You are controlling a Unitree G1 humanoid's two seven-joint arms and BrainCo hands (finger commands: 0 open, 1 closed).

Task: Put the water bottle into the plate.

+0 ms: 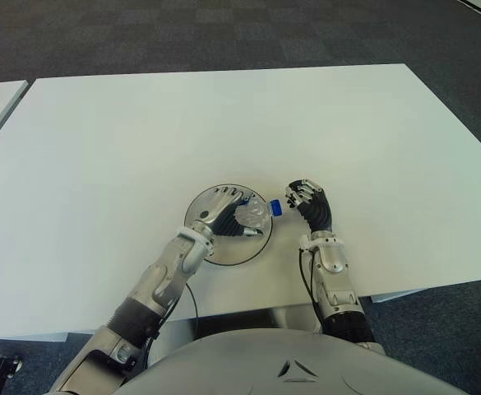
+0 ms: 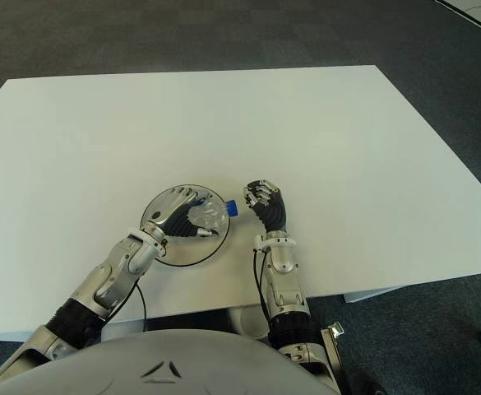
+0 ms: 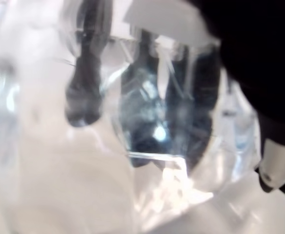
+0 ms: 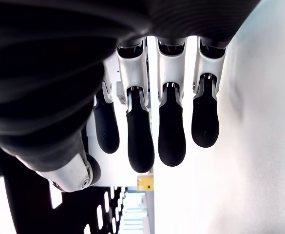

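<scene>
Water bottle (image 1: 255, 213): one, clear with a blue cap, which I saw lying over the plate.
Plate (image 1: 242, 252): one, round.
Left hand (image 1: 224, 211): I had it wrapped around the bottle.
Right hand (image 1: 307, 199): just beside the cap, fingers loose, holding nothing.
Table (image 1: 224, 123): one, white.

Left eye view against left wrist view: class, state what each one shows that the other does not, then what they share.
Only the left eye view shows the round plate, the white table, the bottle's blue cap and the right hand holding nothing beside the plate. Only the left wrist view shows the clear plastic close up, with dark fingers seen through it. Both show the left hand gripping the water bottle.
</scene>
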